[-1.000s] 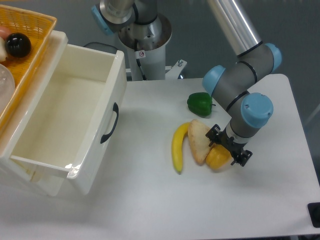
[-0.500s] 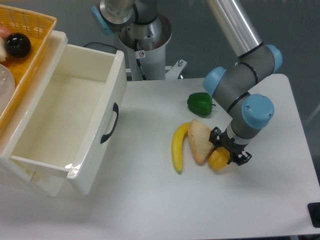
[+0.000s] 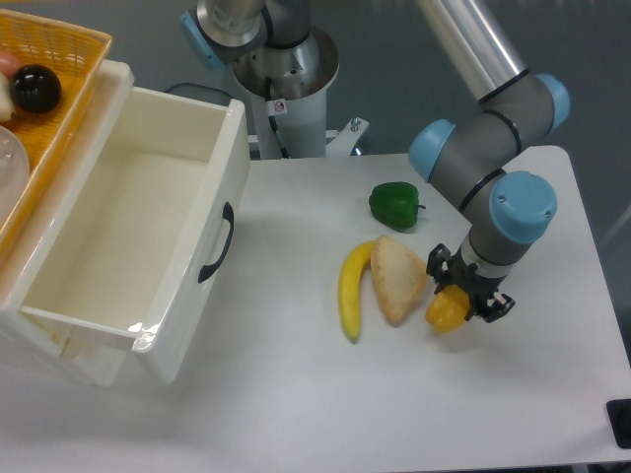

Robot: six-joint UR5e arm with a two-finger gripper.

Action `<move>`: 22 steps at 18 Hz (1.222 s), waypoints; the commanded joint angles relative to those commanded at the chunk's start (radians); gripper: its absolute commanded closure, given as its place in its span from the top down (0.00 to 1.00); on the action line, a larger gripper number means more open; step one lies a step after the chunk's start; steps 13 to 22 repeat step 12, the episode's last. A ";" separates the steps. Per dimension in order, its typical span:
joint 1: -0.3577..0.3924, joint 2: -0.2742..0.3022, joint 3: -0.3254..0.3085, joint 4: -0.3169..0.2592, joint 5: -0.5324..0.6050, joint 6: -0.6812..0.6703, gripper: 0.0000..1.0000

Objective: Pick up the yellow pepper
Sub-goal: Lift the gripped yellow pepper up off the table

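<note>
The yellow pepper (image 3: 446,311) is a small rounded yellow-orange fruit at the right of the table, just right of a tan wedge of bread (image 3: 396,277). My gripper (image 3: 468,292) is shut on the yellow pepper from above, its black fingers on both sides of it. The pepper's upper part is hidden by the fingers. It stands apart from the bread now and seems slightly off the table.
A long yellow banana (image 3: 351,289) lies left of the bread. A dark green pepper (image 3: 395,204) sits behind them. A white open drawer (image 3: 138,232) fills the left side, with a yellow basket (image 3: 44,69) above it. The robot base (image 3: 281,69) stands at the back.
My gripper closed on the yellow pepper and moved right with it, pulling it away from the bread it was touching.
</note>
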 joint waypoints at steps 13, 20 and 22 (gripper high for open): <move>0.009 -0.023 0.155 -0.161 -0.008 0.009 0.29; 0.009 -0.023 0.155 -0.161 -0.008 0.009 0.29; 0.009 -0.023 0.155 -0.161 -0.008 0.009 0.29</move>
